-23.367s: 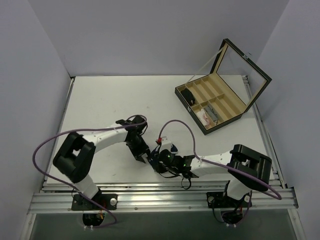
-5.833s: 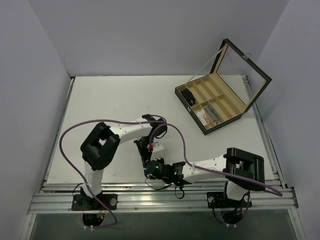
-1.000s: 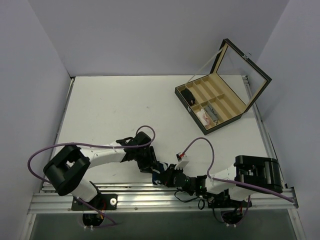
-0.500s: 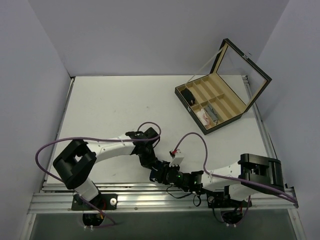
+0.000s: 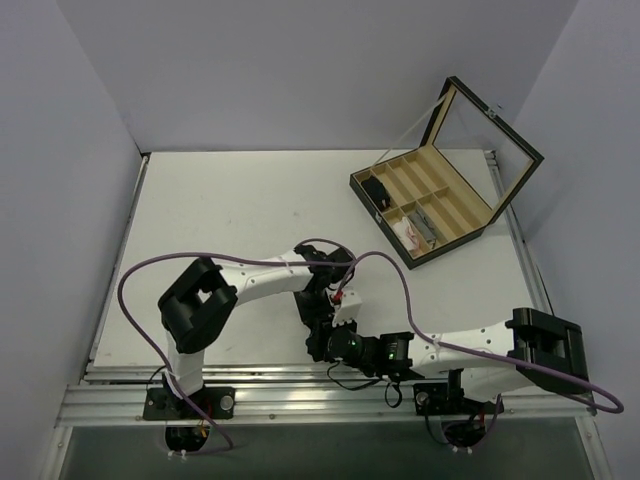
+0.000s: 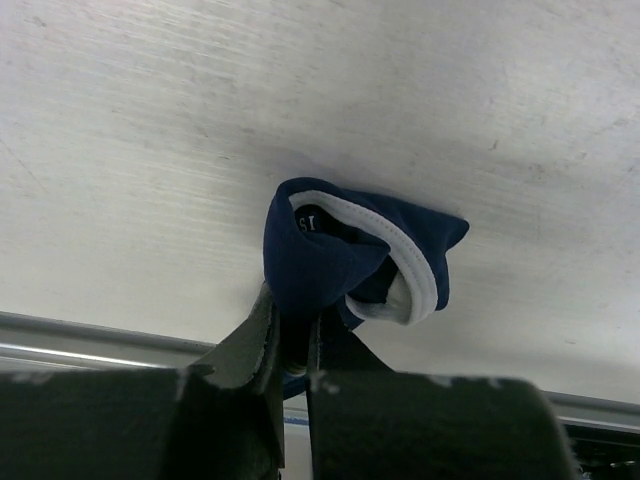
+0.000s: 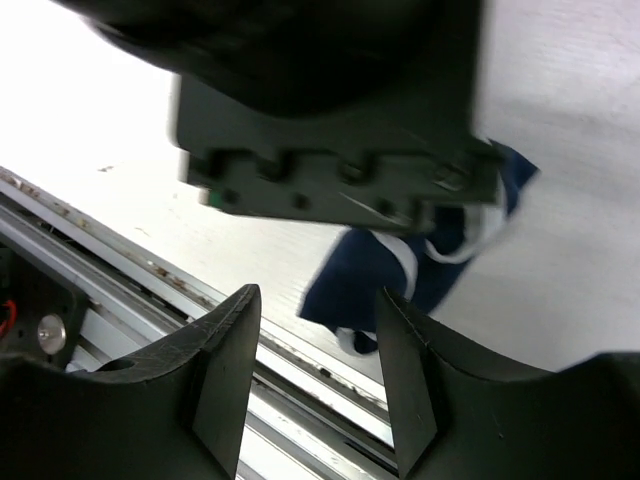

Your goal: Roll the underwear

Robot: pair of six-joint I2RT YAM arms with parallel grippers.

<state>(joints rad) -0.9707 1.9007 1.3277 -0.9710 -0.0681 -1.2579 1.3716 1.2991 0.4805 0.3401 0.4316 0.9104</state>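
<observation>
Left wrist view, closest in: the left gripper (image 6: 293, 325) has its jaws pinched tight on a lower fold of the underwear (image 6: 345, 250), a loosely rolled navy bundle just beyond the rail (image 6: 90, 338). Right wrist view shows the right gripper (image 7: 315, 375) gaping wide, holding nothing, on the rail side of the bundle. With so small a pinch, I'd worry a tug unwinds the roll. From overhead the arms hide the cloth, and farthest from the rail sits the box (image 5: 383, 228).

The top camera looks steeply down over the whole white tabletop (image 5: 220, 210). Both wrist cameras sit close, sharing the navy white-trimmed fabric underwear (image 6: 330, 262).
</observation>
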